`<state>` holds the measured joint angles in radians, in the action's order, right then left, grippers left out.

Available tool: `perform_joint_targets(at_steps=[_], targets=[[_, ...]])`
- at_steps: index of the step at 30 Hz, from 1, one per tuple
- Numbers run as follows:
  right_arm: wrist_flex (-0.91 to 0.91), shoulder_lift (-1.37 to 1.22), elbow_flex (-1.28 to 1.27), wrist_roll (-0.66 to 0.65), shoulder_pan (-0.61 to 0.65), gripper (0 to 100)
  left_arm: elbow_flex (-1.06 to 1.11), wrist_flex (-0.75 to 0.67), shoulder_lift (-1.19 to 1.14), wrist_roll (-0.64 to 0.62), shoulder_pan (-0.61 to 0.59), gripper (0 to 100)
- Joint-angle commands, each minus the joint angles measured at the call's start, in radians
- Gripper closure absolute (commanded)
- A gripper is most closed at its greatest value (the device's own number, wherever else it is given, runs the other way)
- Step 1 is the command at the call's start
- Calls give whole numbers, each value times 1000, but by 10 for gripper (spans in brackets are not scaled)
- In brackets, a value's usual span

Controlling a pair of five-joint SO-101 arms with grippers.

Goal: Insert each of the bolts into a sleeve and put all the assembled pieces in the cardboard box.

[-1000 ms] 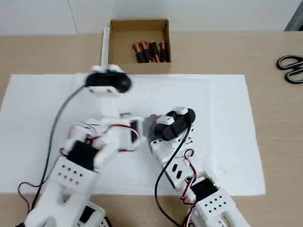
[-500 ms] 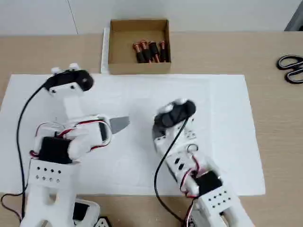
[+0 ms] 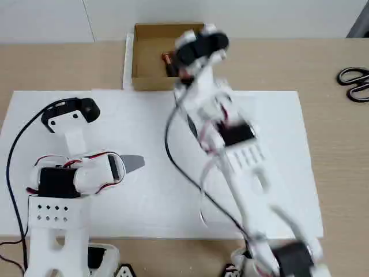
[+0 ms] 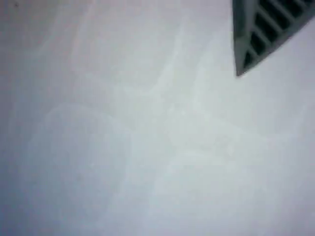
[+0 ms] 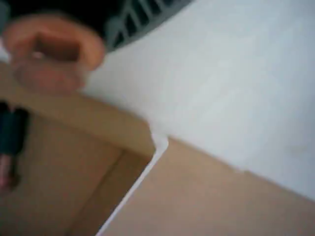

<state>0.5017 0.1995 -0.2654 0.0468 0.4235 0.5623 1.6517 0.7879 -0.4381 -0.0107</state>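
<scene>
The cardboard box (image 3: 144, 57) stands at the table's far edge, with several copper-headed bolts in black sleeves (image 3: 168, 59) lying inside. My right arm stretches out to the box, and its gripper (image 3: 185, 72) hangs over the near wall. In the right wrist view that gripper (image 5: 93, 24) is shut on an assembled piece whose copper bolt head (image 5: 49, 54) faces the camera, above the box wall (image 5: 98, 123); one black sleeve (image 5: 11, 137) lies in the box below. My left gripper (image 3: 134, 163) rests low over the white mat at the left; its grey tip (image 4: 266, 29) holds nothing.
A white foam mat (image 3: 277, 144) covers most of the table. Black scissors (image 3: 354, 83) lie at the far right on the bare wood. A white strip (image 3: 127, 60) stands along the box's left side.
My right arm has swung from the mat's middle out to the box, carrying the assembled piece. My left arm has drawn back to the left.
</scene>
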Motion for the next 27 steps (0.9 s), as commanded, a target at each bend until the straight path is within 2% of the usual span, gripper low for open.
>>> perform_joint_targets(at_steps=[1,9,19,27], targets=[[-185,-297,313,-11,-18,995,-38,8,25,3,-6,663],[-446,-823,810,-11,-15,995,-38,8,25,2,-6,663],[-452,-1328,1313,-12,-15,995,-38,8,25,2,-6,663],[-449,-1557,1534,-15,-4,991,-36,8,25,2,-6,663]])
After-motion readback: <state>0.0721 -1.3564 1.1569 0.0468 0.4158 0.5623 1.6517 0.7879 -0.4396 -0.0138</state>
